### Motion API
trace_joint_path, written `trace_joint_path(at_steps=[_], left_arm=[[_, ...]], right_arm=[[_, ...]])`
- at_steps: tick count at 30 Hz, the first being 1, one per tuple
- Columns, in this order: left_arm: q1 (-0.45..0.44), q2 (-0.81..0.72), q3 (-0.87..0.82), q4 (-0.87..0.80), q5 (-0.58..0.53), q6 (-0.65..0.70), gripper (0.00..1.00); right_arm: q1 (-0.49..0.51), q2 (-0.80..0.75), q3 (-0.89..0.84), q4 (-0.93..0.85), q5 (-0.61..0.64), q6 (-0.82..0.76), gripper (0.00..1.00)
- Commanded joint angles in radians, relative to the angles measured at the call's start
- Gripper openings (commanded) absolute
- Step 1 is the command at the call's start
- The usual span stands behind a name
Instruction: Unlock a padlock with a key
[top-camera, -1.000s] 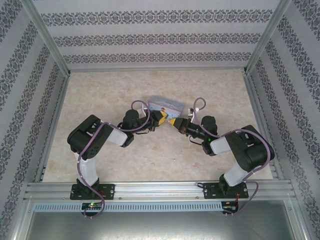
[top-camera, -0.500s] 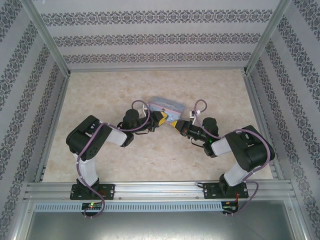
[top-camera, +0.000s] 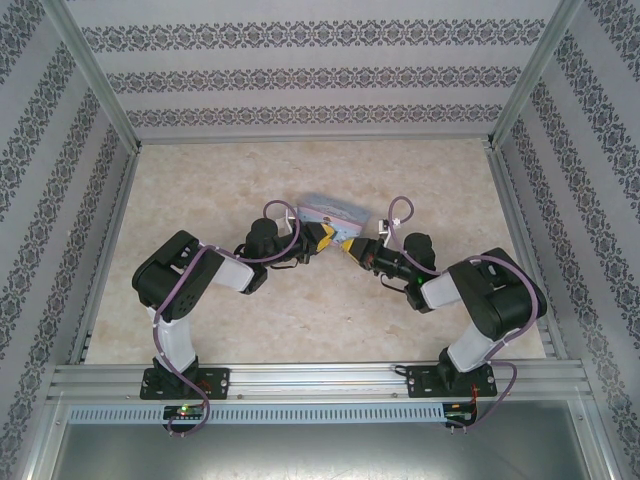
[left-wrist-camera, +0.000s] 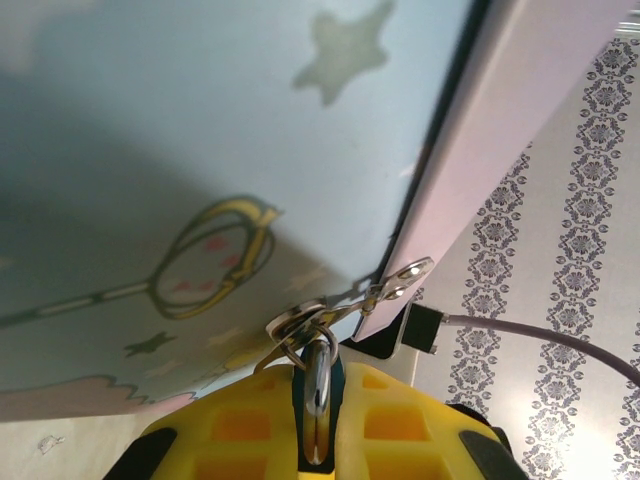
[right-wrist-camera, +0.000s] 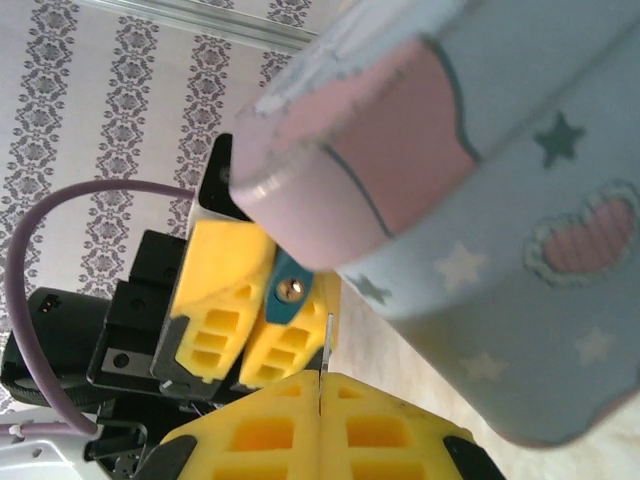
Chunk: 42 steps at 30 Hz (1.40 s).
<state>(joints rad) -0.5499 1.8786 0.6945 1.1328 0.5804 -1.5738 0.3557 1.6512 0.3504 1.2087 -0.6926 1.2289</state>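
Checked left gripper (top-camera: 322, 238) first: found its yellow jaws nearly closed, clenched on the padlock (right-wrist-camera: 289, 292), a tiny bluish body with a brassy dot, held at the lower corner of the tin box (top-camera: 332, 213). Saw the silver shackle hooked at the hasp (left-wrist-camera: 300, 322) on the box edge. Found right gripper (top-camera: 351, 246) fully clenched, pinching the key (right-wrist-camera: 327, 345), seen edge-on as a thin metal sliver just below the padlock; could not tell whether touching. Noted both grippers tip to tip just in front of the box. Recorded pale marbled table (top-camera: 200, 200), patterned striped walls (top-camera: 300, 80) on 3 sides, aluminium frame (top-camera: 320, 378) along the near edge.
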Motion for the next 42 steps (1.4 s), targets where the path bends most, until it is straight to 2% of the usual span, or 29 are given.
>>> trace_joint_path(at_steps=[1, 30, 42], left_arm=[[-0.002, -0.036, 0.024, 0.024, 0.026, 0.029, 0.0], [-0.003, -0.037, 0.014, 0.036, 0.018, 0.03, 0.0], [-0.002, -0.032, 0.023, 0.045, 0.021, 0.029, 0.0]], right_arm=[[0.0, 0.013, 0.028, 0.058, 0.015, 0.005, 0.0], [0.048, 0.025, 0.065, 0.064, 0.039, 0.032, 0.0], [0.024, 0.035, 0.037, 0.08, 0.058, 0.04, 0.0]])
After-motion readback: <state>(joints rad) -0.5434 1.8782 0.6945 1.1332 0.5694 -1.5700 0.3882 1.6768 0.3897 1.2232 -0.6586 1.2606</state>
